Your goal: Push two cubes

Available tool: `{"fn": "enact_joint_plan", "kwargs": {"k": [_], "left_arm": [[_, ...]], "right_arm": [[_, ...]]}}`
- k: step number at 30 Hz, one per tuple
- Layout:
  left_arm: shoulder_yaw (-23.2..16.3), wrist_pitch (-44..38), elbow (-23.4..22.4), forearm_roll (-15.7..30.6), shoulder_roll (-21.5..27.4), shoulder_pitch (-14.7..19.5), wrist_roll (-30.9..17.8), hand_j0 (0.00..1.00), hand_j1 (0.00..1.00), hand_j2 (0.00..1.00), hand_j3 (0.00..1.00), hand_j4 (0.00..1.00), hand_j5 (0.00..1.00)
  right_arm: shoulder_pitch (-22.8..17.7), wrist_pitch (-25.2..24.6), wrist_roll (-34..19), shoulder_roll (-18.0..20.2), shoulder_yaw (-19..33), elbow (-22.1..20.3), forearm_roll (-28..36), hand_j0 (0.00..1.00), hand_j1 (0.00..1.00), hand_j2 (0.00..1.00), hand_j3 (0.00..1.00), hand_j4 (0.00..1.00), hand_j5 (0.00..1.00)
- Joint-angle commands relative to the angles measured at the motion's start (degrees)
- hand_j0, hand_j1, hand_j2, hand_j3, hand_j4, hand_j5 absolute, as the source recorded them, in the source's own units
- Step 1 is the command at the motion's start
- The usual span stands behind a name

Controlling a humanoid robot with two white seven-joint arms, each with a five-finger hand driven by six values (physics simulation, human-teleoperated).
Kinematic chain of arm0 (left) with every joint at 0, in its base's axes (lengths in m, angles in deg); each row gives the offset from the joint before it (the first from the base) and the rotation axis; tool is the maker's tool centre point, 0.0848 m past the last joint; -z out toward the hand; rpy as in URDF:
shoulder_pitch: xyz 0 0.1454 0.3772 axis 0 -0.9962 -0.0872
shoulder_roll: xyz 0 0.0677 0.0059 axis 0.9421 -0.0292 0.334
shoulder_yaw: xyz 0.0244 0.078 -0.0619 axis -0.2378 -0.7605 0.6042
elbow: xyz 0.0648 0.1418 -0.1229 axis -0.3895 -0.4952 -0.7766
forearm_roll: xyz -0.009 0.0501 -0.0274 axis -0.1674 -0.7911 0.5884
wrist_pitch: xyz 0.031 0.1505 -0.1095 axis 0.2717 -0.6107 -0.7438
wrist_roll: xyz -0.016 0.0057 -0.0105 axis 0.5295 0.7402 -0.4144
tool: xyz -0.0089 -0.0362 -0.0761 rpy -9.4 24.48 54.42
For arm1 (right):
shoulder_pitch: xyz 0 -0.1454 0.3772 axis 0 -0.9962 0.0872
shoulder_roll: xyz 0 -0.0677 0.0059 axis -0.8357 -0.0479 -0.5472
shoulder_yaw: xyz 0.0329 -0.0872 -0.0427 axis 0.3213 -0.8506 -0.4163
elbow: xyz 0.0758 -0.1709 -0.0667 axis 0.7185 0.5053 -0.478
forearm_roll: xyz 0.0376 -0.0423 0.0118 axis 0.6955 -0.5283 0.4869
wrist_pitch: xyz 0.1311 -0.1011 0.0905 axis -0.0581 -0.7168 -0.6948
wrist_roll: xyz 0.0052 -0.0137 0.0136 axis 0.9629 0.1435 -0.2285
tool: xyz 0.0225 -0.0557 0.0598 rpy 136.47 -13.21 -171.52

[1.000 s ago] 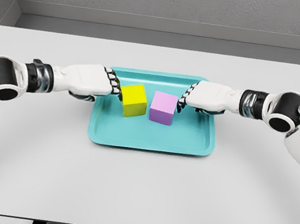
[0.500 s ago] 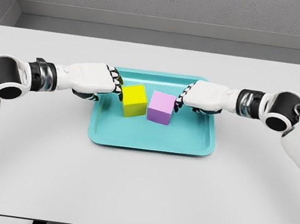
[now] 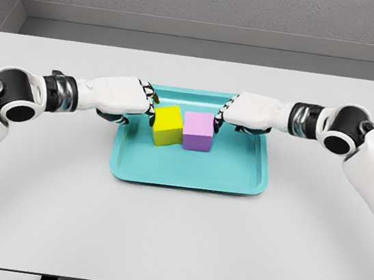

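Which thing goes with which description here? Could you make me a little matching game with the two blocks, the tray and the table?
Things:
1. yellow cube
2. purple cube
3. tray
4. table

Descriptions:
A. teal, holds both cubes
B. pale grey, lies under everything
C. in the tray, next to the left robot hand
D. in the tray, next to the right robot hand

Pairs: 1-C, 2-D, 3-A, 4-B
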Motion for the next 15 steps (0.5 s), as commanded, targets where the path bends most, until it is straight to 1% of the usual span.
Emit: {"fn": "enact_joint_plan", "kwargs": {"k": [1,11,12,13,14,15], "left_arm": [[-0.8,2.2,-1.2,-3.5,-0.6,0.0,-0.6,0.81,0.81,0.81,0.81,0.81,0.81],[-0.5,2.2,-1.3,-3.3,0.2,-0.1,-0.5,0.81,0.81,0.81,0.81,0.81,0.81],[-0.4,2.2,-1.3,-3.3,0.3,-0.2,-0.5,0.8,0.8,0.8,0.8,0.8,0.8],[-0.4,2.2,-1.3,-3.1,0.8,-0.2,-0.5,0.73,0.73,0.73,0.73,0.73,0.73],[-0.4,2.2,-1.3,-3.0,1.2,-0.2,-0.5,0.68,0.68,0.68,0.68,0.68,0.68],[-0.3,2.2,-1.3,-3.0,1.2,-0.2,-0.6,0.67,0.67,0.67,0.67,0.67,0.67]], "right_arm": [[0.0,-0.2,0.0,-0.9,0.0,0.8,0.3,0.62,0.62,0.62,0.62,0.62,0.62],[0.8,-0.2,0.0,-2.0,0.0,1.6,-0.2,0.62,0.62,0.62,0.62,0.62,0.62],[1.1,-0.2,0.0,-2.0,0.0,1.7,-0.2,0.62,0.62,0.62,0.62,0.62,0.62],[1.1,-0.2,0.0,-2.0,0.0,1.9,-0.2,0.62,0.62,0.62,0.62,0.62,0.62],[1.2,-0.2,0.0,-2.1,0.0,2.0,-0.2,0.62,0.62,0.62,0.62,0.62,0.62],[1.6,-0.2,0.0,-2.3,0.0,2.1,-0.2,0.62,0.62,0.62,0.62,0.62,0.62]]}}
